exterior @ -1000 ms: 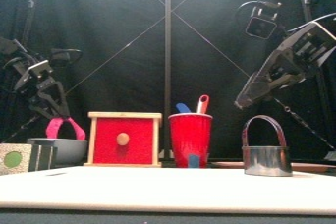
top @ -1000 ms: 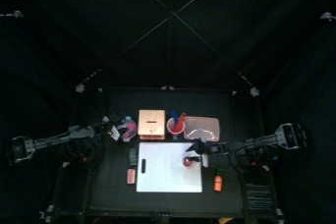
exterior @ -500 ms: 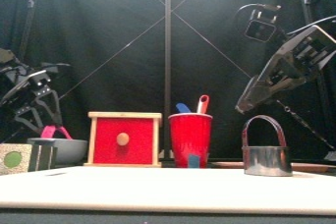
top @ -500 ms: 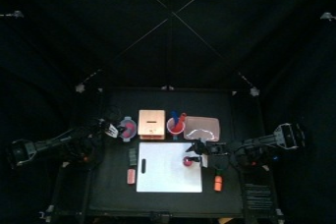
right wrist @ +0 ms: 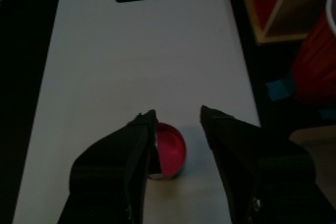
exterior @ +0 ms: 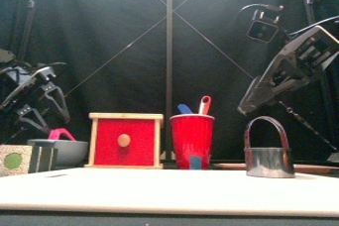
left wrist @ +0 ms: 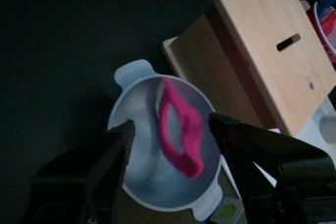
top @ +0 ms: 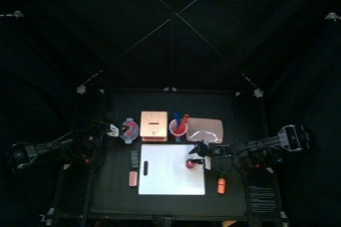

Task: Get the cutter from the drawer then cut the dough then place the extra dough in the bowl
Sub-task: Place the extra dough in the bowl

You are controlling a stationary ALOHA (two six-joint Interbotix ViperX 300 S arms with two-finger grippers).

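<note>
Black counter [top: 107, 171] inside the curtained booth carries a flat white cutting board [top: 173, 171]. The cutter [exterior: 269, 161], a round band of bright metal, stands upright on the board's right part, its wire handle arching straight up. Seen from above, a red dough disc [right wrist: 171, 152] fills its ring. The right pincer [right wrist: 176, 118] hangs over it, jaws spread, gripping nothing.

At the left, the blue-grey bowl [left wrist: 144, 115] holds a limp pink dough strip [left wrist: 180, 135]. Its long axis runs roughly toward the bowl's visible handle, and one end rises above the rim. The left pincer [left wrist: 171, 128] is released above it, a jaw either side. A pale wooden box [exterior: 126, 141] and a red cup [exterior: 192, 139] stand behind.
</note>
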